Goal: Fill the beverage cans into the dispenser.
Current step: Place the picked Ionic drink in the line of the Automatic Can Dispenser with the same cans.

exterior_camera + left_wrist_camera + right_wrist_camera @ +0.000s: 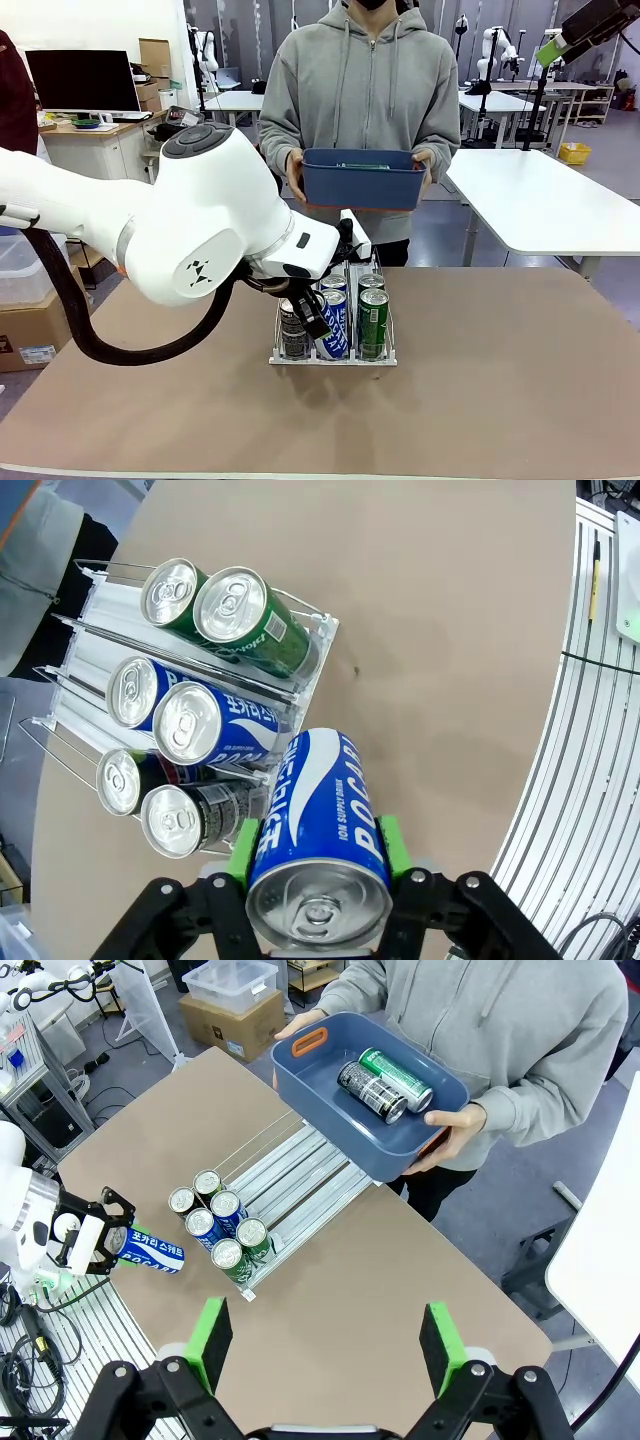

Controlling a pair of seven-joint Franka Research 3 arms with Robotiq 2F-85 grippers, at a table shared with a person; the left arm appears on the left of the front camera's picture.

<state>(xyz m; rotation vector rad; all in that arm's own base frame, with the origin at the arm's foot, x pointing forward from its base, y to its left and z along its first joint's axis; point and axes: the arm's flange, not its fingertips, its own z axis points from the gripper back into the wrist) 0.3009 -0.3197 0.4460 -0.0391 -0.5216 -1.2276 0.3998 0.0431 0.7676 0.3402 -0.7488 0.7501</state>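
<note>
Here, left jaws gripping blue can [318, 830] — near dispenser [305, 1175]; right jaws wide

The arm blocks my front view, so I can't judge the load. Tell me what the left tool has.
Observer: The left tool is clamped on a blue can, held top up at a tilt outside the robot-side end of the dispenser.
Operator: Count the racked cans.
Observer: Six: a green pair, a blue pair, a dark pair, one pair per lane.
Operator: Check the tub.
Observer: The tub in the person's hands holds two cans, a dark can and a green can.
</note>
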